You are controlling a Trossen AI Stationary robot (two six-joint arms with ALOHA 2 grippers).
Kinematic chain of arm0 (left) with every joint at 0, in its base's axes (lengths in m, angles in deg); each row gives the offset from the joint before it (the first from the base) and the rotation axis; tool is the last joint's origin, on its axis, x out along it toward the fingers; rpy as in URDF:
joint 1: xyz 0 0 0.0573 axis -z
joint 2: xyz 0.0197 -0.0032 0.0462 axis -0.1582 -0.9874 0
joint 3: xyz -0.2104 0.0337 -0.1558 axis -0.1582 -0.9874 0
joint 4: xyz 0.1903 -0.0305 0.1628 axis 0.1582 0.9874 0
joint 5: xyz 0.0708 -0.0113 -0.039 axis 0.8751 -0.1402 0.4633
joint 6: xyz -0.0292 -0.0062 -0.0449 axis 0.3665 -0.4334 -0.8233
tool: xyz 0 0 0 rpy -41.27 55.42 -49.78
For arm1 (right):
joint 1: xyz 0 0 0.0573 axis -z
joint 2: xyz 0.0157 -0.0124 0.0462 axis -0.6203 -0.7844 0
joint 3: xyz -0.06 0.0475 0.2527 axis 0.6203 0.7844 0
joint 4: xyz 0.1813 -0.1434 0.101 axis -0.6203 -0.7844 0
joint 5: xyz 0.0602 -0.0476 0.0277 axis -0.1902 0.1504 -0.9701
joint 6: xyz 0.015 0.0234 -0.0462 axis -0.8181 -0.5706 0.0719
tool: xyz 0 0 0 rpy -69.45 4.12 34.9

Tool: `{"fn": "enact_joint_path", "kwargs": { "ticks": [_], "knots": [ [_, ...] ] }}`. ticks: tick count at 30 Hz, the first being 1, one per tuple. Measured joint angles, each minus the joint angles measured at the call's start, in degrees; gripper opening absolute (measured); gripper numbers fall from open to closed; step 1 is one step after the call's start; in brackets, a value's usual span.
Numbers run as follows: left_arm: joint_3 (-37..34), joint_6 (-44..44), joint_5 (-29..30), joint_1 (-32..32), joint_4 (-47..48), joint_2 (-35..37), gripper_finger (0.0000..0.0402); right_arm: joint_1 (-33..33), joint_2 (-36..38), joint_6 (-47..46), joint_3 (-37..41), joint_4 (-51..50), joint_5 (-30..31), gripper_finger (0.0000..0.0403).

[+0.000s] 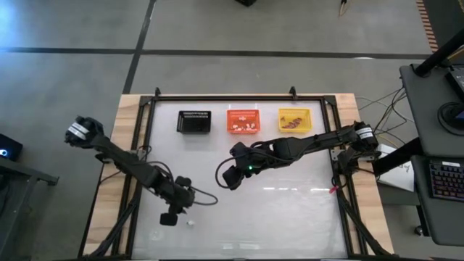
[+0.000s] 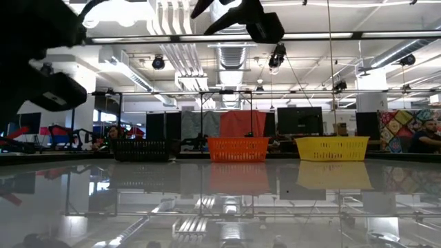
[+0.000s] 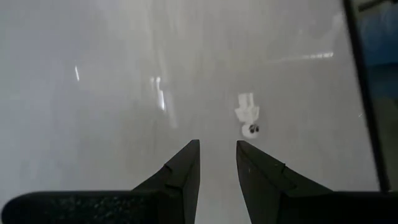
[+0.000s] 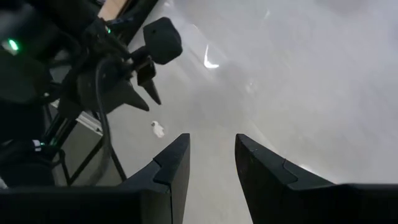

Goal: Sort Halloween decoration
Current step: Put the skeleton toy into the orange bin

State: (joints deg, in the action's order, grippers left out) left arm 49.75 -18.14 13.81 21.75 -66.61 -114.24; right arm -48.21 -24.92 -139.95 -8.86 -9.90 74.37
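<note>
One small white Halloween decoration [image 3: 247,116] lies on the glossy white table near its front left; it also shows in the high view [image 1: 190,222] and the right wrist view [image 4: 157,129]. My left gripper [image 3: 217,144] hovers open just short of it [image 1: 172,216], slanting down, with nothing between its fingers. My right gripper [image 4: 211,138] hangs open and empty higher up over the table's middle [image 1: 227,179]. White pieces lie in the orange basket [image 1: 243,120] and brownish pieces in the yellow basket [image 1: 294,120].
Along the far edge stand three baskets in a row: black [image 1: 193,122], orange and yellow. They also show in the low view: black [image 2: 141,149], orange [image 2: 238,148], yellow [image 2: 332,147]. A dark frame [image 1: 148,145] borders the white surface. A desk with a keyboard [image 1: 444,177] stands off to the right.
</note>
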Motion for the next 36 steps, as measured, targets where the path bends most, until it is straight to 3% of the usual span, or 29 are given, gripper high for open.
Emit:
{"fn": "enact_joint_path", "kwargs": {
  "ticks": [20, 26, 36],
  "knots": [
    [0.4, -5.0, -10.6, 2.5, -12.7, -13.1, 0.0087, 0.0, 0.0, -1.5, 0.0, -0.3, 0.0, 0.0118],
    [0.5, -5.1, -10.8, 2.4, -15.6, -15.9, 0.0087, -0.3, 0.0, -1.5, 0.0, -0.3, 0.0, 0.0118],
    [1.0, -6.8, -6.4, 2.8, -16.7, -20.7, 0.0078, -1.6, 0.0, -1.5, 0.0, -0.2, -0.1, 0.0118]
  ]
}}
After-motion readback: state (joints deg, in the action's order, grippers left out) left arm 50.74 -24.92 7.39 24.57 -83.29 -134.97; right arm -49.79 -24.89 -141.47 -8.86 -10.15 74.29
